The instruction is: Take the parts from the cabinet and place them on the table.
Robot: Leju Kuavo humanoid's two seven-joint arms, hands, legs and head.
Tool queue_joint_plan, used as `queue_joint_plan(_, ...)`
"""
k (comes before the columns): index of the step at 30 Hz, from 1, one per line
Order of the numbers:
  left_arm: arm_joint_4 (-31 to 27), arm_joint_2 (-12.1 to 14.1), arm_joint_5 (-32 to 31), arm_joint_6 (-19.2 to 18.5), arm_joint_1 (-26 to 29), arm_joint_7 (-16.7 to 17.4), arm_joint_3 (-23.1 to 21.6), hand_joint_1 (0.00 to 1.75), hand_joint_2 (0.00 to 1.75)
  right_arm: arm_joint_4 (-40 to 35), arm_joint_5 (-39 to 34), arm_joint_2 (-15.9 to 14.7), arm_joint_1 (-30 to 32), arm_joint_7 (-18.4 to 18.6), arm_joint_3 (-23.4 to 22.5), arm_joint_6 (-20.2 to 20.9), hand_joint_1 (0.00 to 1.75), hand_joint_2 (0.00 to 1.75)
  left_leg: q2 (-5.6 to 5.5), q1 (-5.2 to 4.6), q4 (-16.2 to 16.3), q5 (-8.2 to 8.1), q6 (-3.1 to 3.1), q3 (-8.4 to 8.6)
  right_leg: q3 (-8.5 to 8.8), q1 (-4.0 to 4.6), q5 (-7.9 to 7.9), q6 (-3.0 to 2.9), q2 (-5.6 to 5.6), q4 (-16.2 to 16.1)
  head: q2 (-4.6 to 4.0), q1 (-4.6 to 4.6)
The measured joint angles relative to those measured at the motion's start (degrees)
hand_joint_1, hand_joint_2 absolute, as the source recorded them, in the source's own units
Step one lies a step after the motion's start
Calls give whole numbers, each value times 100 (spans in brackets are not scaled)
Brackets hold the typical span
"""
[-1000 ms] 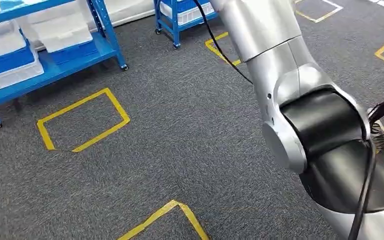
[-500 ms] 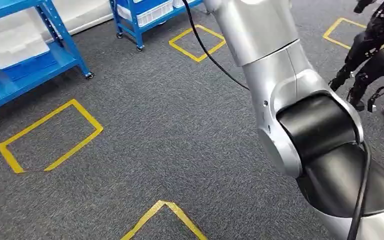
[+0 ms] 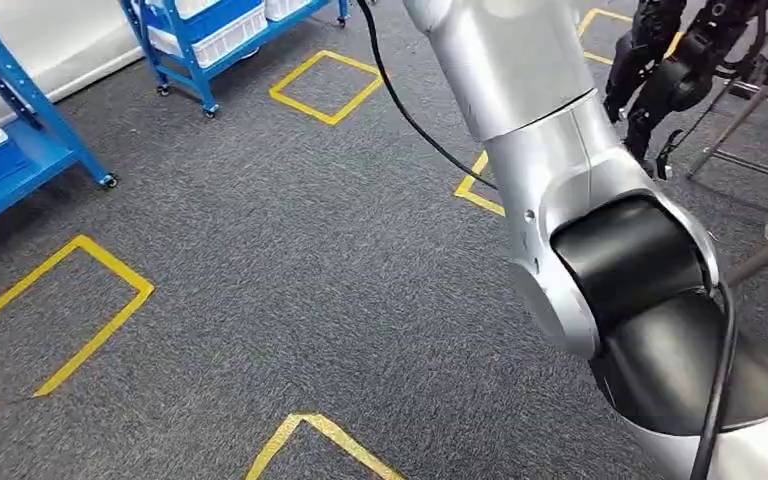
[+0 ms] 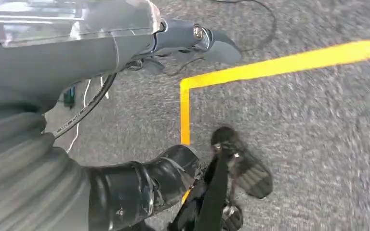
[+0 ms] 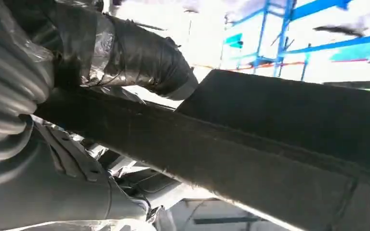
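Black flat part (image 5: 279, 144) gripped by right hand (image 5: 125, 53) fingers; left hand (image 4: 139, 43) fingers unclear

A flat dark part (image 5: 289, 144) lies long and slanted in the right wrist view, gripped by the right hand (image 5: 77, 72). Blue shelving (image 3: 20, 150) stands at ten o'clock on the grey carpet.

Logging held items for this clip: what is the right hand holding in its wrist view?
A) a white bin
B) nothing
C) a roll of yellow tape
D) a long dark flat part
D: the right hand grips a long dark flat part, its thumb lying over the upper face.
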Motion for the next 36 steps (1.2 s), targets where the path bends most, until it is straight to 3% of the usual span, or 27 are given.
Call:
queue_joint_plan(3,0,-4,-17,2,-47,0,-2,0,175,-37,-61,17,32,0,0,-11,175,175,141,-51,-60,21,10,-5,-84,-66,73,117,194,-10,0,-7)
queue_joint_plan(4,0,-4,-22,2,-57,-2,-4,0,175,-66,-107,11,37,29,-2,-4,175,175,214,-53,-91,45,43,5,-94,-63,97,157,266,-29,0,-2)
queue_joint_plan(5,9,-24,-24,2,-54,-4,-4,0,175,-105,-136,2,33,53,-2,4,175,175,302,42,-180,92,105,32,-125,-45,72,178,257,-7,0,-4)
queue_joint_plan(6,9,-13,-26,2,-54,-11,-6,0,175,-164,-155,-4,7,63,-2,15,175,175,390,5,-216,115,155,46,-197,13,-82,187,-151,164,0,11)
queue_joint_plan(7,9,-13,-26,4,-49,-39,-4,0,175,-210,-184,-7,-22,101,-2,31,175,175,462,-13,-223,124,180,51,-355,7,-307,194,-390,511,0,9)
queue_joint_plan(8,9,-11,-26,2,-40,-68,-4,0,175,-264,-218,0,-31,135,-2,61,175,175,530,-29,-221,119,188,47,-560,-2,-533,208,-515,975,0,13)
queue_joint_plan(9,9,-4,-28,-2,-35,-70,-4,0,175,-313,-243,4,-30,149,0,88,175,175,622,-41,-213,110,199,45,-787,-19,-739,223,-563,1502,0,13)
queue_joint_plan(10,9,7,-35,-7,-38,-70,-4,0,175,-332,-267,-4,-23,151,2,98,175,175,701,-45,-207,103,199,45,-913,-31,-804,233,-577,1791,0,11)
queue_joint_plan(11,9,11,-46,-7,-44,-61,-4,0,175,-350,-271,-4,-23,173,9,103,175,175,763,-46,-197,97,194,46,-896,-38,-742,239,-584,1785,0,13)
queue_joint_plan(13,11,9,-66,-7,-56,-70,-7,0,175,-376,-297,-20,-28,190,11,101,175,175,868,-46,-177,72,182,57,-474,-35,-364,217,-638,1071,0,13)
queue_joint_plan(14,18,9,-68,-7,-58,-74,-7,0,175,-398,-306,-22,-41,190,11,98,175,175,915,-47,-163,51,165,69,-143,-20,-145,184,-743,492,0,13)
queue_joint_plan(15,22,9,-70,-7,-56,-74,-7,0,175,-419,-312,-22,-59,190,11,98,175,175,948,-53,-154,34,140,77,85,29,-113,136,-1017,58,0,13)
queue_joint_plan(16,28,9,-72,-7,-55,-74,-7,0,175,-439,-328,-22,-80,190,13,98,175,175,993,-114,-117,11,97,54,118,95,-111,110,-1062,-19,0,7)
queue_joint_plan(19,46,9,-83,4,-58,-72,-7,0,175,-446,-330,-50,-86,177,17,96,175,175,1150,-106,-167,24,33,89,71,116,-87,57,-869,-25,0,13)
queue_joint_plan(20,50,9,-85,4,-59,-83,-9,0,175,-450,-332,-52,-87,164,20,96,175,175,1104,-85,-146,-27,-7,75,105,41,-46,-1,-814,-98,0,7)
queue_joint_plan(21,50,15,-87,0,-58,-96,-11,0,175,-450,-341,-50,-98,146,24,98,175,175,841,-66,-16,-160,-20,26,117,33,-26,-27,-765,-124,0,11)
queue_joint_plan(22,50,17,-87,-2,-55,-105,-13,0,175,-450,-341,-48,-108,146,37,107,175,175,675,-56,314,-380,-24,-105,114,27,-21,-46,-730,-125,0,4)
queue_joint_plan(24,55,15,-90,-24,-26,-85,-13,0,175,-448,-345,-48,-107,133,79,138,175,175,568,-54,1250,-792,-55,-530,110,35,-20,-61,-601,-118,0,9)
queue_joint_plan(25,57,17,-90,-26,-24,-70,-13,0,175,-446,-345,-48,-104,125,135,164,175,175,565,-54,1559,-865,-65,-687,108,40,-22,-63,-534,-107,0,9)
queue_joint_plan(26,57,17,-92,-31,-25,-79,-13,0,175,-428,-339,-48,-101,94,206,173,175,175,564,-54,1671,-794,-62,-772,106,41,-26,-67,-445,-86,0,11)
queue_joint_plan(27,57,17,-101,-44,-25,-81,-13,0,175,-406,-328,-46,-101,63,249,170,175,175,560,-53,1467,-599,-56,-706,107,39,-36,-73,-373,-69,0,9)
queue_joint_plan(29,57,22,-120,-59,-31,-77,-15,0,175,-372,-321,-44,-107,9,310,155,175,175,496,-37,561,-45,-36,-332,112,32,-64,-59,-233,-16,0,9)
queue_joint_plan(30,57,26,-120,-59,-27,-77,-18,0,175,-361,-321,-33,-112,4,330,149,175,175,336,-18,116,121,-17,-174,101,25,-87,-34,-175,16,0,11)
queue_joint_plan(31,57,24,-120,-59,-15,-70,-18,0,175,-350,-321,-33,-136,4,363,142,175,175,145,-12,46,71,-12,-107,46,52,-91,-9,-122,70,0,9)
queue_joint_plan(34,57,20,-125,-68,-55,-44,-22,0,175,-302,-334,-35,-137,35,422,151,175,175,254,-56,12,54,14,-117,-23,-12,-28,87,13,41,0,9)
queue_joint_plan(35,57,15,-131,-70,-64,-33,-28,0,175,-282,-339,-39,-148,37,435,151,175,175,322,-16,-50,95,71,-98,-36,26,-16,124,69,37,0,13)
queue_joint_plan(36,61,0,-131,-70,-60,-11,-35,0,175,-269,-339,-46,-161,35,444,151,175,175,410,-9,-91,121,106,-67,-77,30,-114,138,-150,136,0,17)
